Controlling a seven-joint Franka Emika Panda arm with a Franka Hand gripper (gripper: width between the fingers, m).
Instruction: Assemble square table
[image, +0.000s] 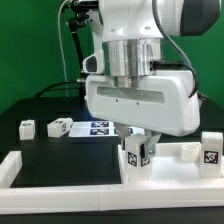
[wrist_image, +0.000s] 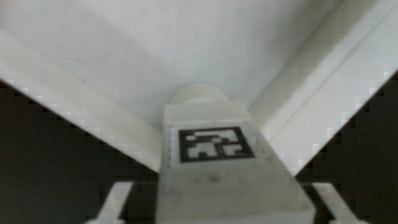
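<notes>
**Exterior and wrist views, leg placement stage.** The arm reaches down over the square panel (image: 172, 172), which lies flat on the black tabletop (image: 60, 152) towards the exterior view's right. Its fingers (image: 128, 134) (wrist_image: 116, 205) stand on either side of the central leg block (image: 136, 156) (wrist_image: 217, 180). This block is upright at the panel's near-left part, and its tag (wrist_image: 214, 143) faces the wrist camera. In the wrist view a thin dark strip shows between the block and each finger. Still, the fingers clamp the block. Behind the block, two white raised edges meet in a V. A right leg block (image: 211, 150) stands at the exterior view's right edge. Two loose leg blocks (image: 27, 127) (image: 60, 127) lie well apart from the panel on the exterior view's left, beside the marker board (image: 100, 128).
</notes>
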